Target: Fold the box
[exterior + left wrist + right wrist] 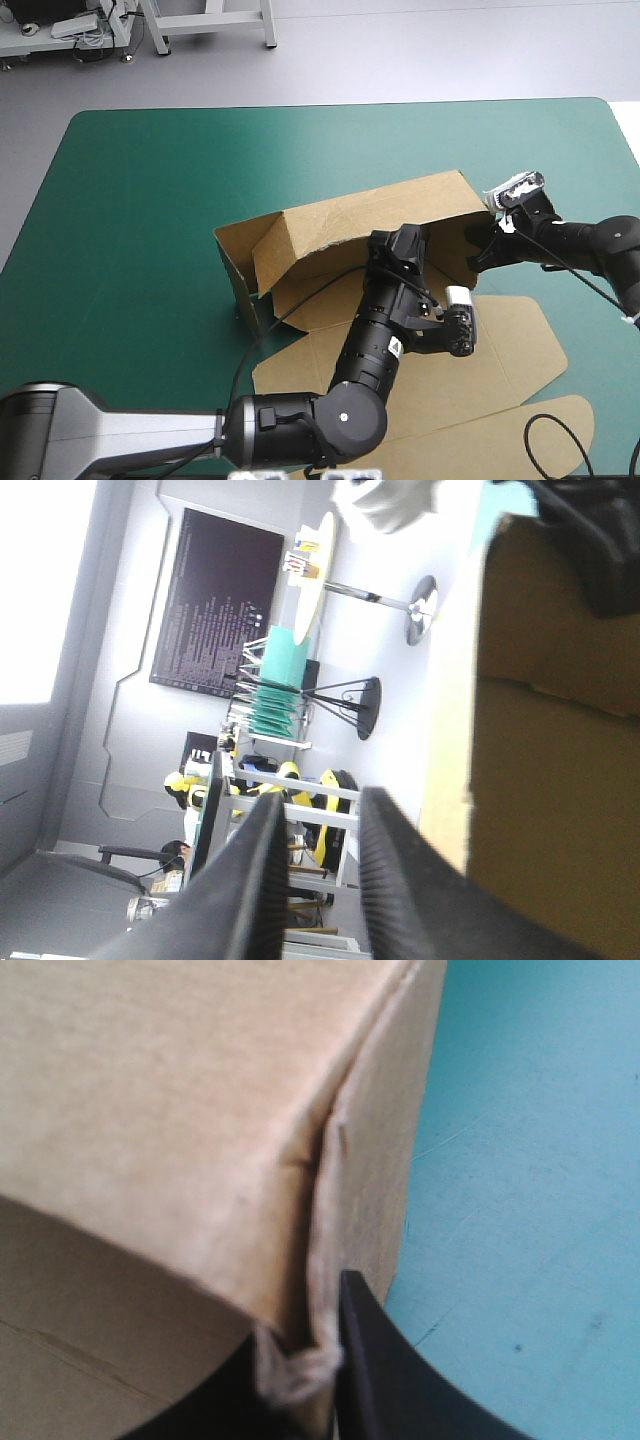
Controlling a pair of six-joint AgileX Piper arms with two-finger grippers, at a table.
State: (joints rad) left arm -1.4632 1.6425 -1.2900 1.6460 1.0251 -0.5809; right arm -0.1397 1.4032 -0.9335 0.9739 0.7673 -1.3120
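The brown box [370, 215] stands mid-table with its back and left walls raised, and its lid panel [515, 345] lies flat toward the near right. My left gripper [395, 245] is above the box's rim, held level. In the left wrist view its black fingers [255, 870] stand a little apart with nothing between them, and a box wall [545, 780] rises beside them. My right gripper [478, 258] is at the box's right end wall. In the right wrist view it [300, 1360] is shut on a crumpled edge of the box [180, 1110].
Flat flaps of the same sheet [500, 440] reach the table's near edge at the right. Bare teal-green cover [150, 220] lies to the left of the box and beyond it, and shows beside the box corner [520, 1160] in the right wrist view.
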